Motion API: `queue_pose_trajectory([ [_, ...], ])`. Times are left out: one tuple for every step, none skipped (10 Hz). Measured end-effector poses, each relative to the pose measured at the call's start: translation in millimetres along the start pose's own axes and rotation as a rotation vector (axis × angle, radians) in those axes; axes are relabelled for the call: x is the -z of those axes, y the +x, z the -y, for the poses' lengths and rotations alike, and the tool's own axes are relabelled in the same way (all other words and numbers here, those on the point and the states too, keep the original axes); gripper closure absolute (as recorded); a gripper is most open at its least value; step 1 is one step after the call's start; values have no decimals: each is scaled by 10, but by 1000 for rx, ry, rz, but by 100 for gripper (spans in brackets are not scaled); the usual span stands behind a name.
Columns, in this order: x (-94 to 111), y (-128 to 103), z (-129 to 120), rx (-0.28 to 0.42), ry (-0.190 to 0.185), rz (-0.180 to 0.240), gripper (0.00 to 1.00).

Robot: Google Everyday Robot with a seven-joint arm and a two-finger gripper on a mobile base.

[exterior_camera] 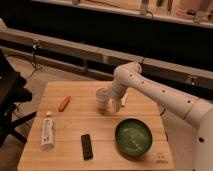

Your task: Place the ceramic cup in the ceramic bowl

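The ceramic cup (102,98), small and pale grey-white, stands upright near the middle of the wooden table (70,120). The ceramic bowl (134,137), wide and dark green with lighter streaks inside, sits at the front right with nothing in it. My gripper (114,103) hangs from the white arm (150,89) that reaches in from the right. It is well above the table, right against the cup's right side. A small white block (124,100) lies just behind the gripper, partly hidden by it.
An orange stick-shaped object (63,103) lies left of the cup. A white tube (47,131) lies at the front left. A black rectangular device (87,146) lies at the front centre. A dark chair (10,95) stands off the table's left edge.
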Motion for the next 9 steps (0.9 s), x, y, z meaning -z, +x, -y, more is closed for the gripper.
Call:
queue_pose_trajectory([
  [-81, 1, 13, -1, -15, 4, 20],
  [-148, 15, 32, -5, -24, 9, 20],
  [-216, 36, 32, -9, -39, 15, 20],
  [-266, 46, 49, -12, -45, 21, 20],
  [-333, 45, 67, -15, -55, 30, 20],
  [-375, 44, 79, -17, -58, 36, 20],
  [-424, 33, 100, -19, -61, 47, 20],
  [-456, 24, 113, -21, -64, 53, 20],
  [-486, 12, 108, -17, -66, 54, 27],
])
